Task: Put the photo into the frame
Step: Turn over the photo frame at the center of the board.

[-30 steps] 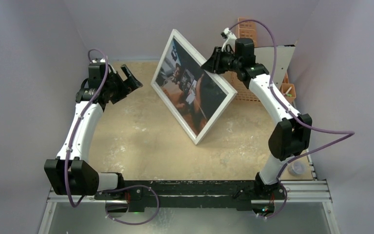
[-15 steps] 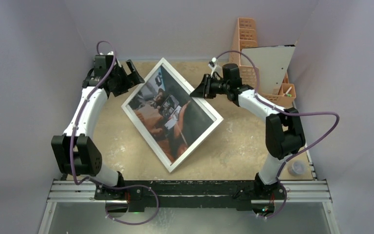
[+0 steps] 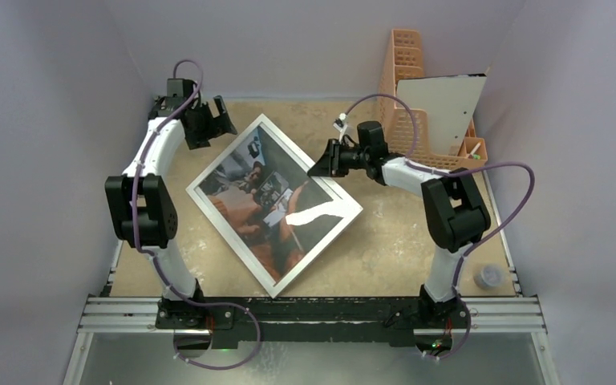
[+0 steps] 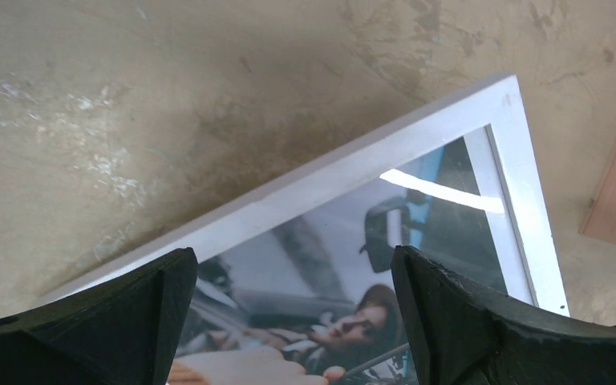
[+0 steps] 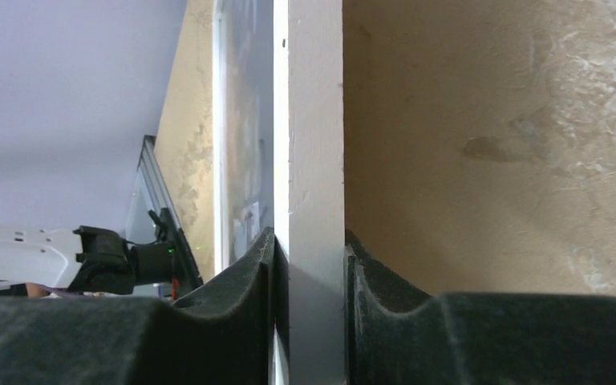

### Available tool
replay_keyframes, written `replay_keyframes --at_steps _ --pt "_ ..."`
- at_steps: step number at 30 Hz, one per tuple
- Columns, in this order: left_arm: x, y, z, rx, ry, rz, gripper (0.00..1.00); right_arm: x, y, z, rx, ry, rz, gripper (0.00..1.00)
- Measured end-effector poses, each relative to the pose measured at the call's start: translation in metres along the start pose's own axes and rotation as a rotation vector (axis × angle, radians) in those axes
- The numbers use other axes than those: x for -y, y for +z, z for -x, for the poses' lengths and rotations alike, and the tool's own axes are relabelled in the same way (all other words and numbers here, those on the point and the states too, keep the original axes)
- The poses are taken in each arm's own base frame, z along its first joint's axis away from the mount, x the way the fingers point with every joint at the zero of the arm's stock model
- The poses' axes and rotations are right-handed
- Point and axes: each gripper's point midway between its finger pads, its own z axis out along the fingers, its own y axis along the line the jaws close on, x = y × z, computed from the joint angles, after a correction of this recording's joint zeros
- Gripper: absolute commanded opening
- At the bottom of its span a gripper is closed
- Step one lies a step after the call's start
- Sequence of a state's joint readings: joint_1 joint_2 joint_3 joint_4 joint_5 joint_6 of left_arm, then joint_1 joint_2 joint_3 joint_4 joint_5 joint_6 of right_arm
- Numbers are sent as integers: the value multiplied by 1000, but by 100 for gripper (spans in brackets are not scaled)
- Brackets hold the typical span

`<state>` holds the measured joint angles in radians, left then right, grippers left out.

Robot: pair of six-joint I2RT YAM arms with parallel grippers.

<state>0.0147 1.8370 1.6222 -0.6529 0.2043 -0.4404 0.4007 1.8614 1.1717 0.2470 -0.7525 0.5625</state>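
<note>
Right wrist and top external views show the right gripper [image 5: 309, 241] pinching the frame [image 3: 233, 241] edge, left gripper [image 4: 290, 261] spread over its upper corner; frame, steeper earlier, now still tilted at centre.

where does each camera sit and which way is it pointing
top external: fixed above and behind the robot, looking down on the table; the left arm and right arm show whole.
left wrist: on the left arm's wrist, looking down at a corner of the frame; two fingers of the open left gripper fill the bottom.
right wrist: on the right arm's wrist, looking along the frame's white edge; the right gripper clamps it.
shared: all three show the frame.
</note>
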Motion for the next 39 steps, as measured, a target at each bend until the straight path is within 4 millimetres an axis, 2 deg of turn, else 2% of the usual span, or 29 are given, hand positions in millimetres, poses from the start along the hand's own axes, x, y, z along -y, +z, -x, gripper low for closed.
replay_keyframes --at_steps 3,8,13,17,21,28,30,33,36,39 --pt "-15 8 8 -4 -8 19 97 15 7 -5 -10 -10 -17 38" --pt "-33 22 17 -22 -10 4 97 55 20 -23 -47 -27 -95 46" --pt "-45 45 21 -52 27 -9 97 69 25 -30 -78 -27 -128 59" --pt "-53 62 16 -84 50 -14 97 69 27 -24 -78 -44 -157 72" --pt "-62 73 14 -102 53 -19 97 78 26 -13 -54 -60 -238 80" --pt "-76 89 12 -114 36 -10 97 93 16 22 53 -98 -409 83" --pt "-78 92 9 -122 34 -7 97 93 8 30 84 -104 -456 83" --pt "-80 96 7 -126 33 -1 97 80 -9 47 153 -125 -508 83" --pt "-84 103 4 -132 38 5 97 56 -34 58 234 -141 -532 83" --pt "-92 113 -4 -152 44 20 97 30 -60 53 303 -135 -532 83"
